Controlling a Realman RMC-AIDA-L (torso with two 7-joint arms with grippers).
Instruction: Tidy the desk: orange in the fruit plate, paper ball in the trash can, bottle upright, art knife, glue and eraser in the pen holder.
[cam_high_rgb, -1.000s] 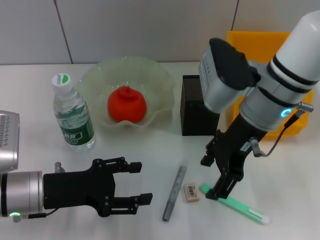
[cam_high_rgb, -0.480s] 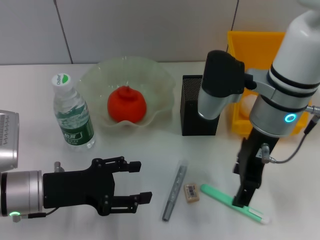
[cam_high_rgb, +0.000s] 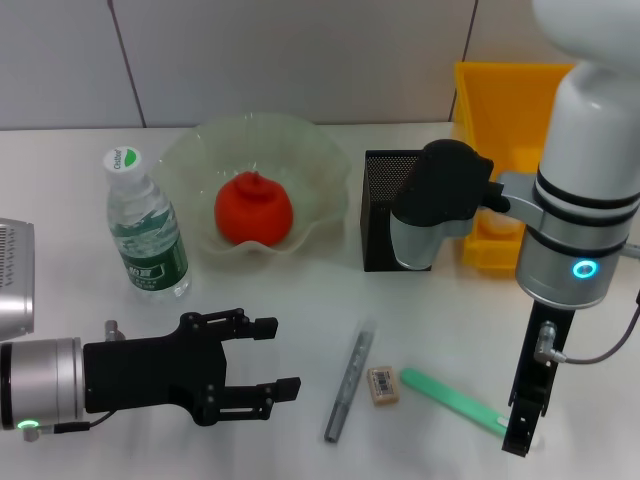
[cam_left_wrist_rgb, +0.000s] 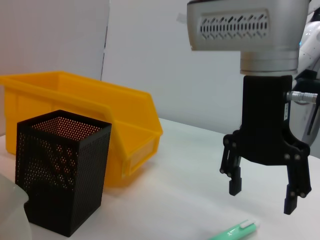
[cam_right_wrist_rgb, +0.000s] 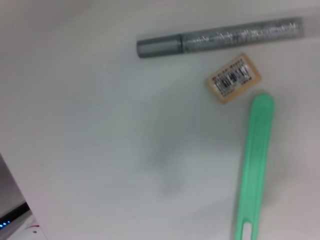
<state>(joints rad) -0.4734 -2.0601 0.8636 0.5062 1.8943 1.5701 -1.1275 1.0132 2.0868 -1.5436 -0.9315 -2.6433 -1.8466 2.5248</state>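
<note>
While the right gripper (cam_left_wrist_rgb: 262, 192) hangs with its fingers spread and nothing between them, it stands directly over the white-tipped end of the glue (cam_high_rgb: 462, 404), a placement that suits a straight descent onto that stick. From the left wrist view the fingertips are clear of the desk (cam_high_rgb: 300, 300), and the glue (cam_left_wrist_rgb: 235, 231) lies just below and slightly to one side of them. Beyond the glue's far end from this claw lies the eraser (cam_high_rgb: 383, 385), barcode up, and past it the art knife (cam_high_rgb: 348, 381); the three lie close together but apart (none is in the holder yet). The pen holder (cam_high_rgb: 392, 210) stands upright behind the claw's work area, mouth open, near enough for a short carry. Farther off, the orange (cam_high_rgb: 254, 208) rests in the fruit plate (cam_high_rgb: 190, 160) and the bottle (cam_high_rgb: 146, 227) stands upright, so those items appear settled. A pale object lies in the trash can (cam_high_rgb: 500, 90), beside the right arm, possibly the paper ball, but it cannot be confirmed. The left gripper (cam_high_rgb: 262, 363) waits low on the opposite side, fingers parted and holding nothing. Judged step: grasping the glue; the slim stick lying flat may slip or roll under a poorly centred pinch.
</note>
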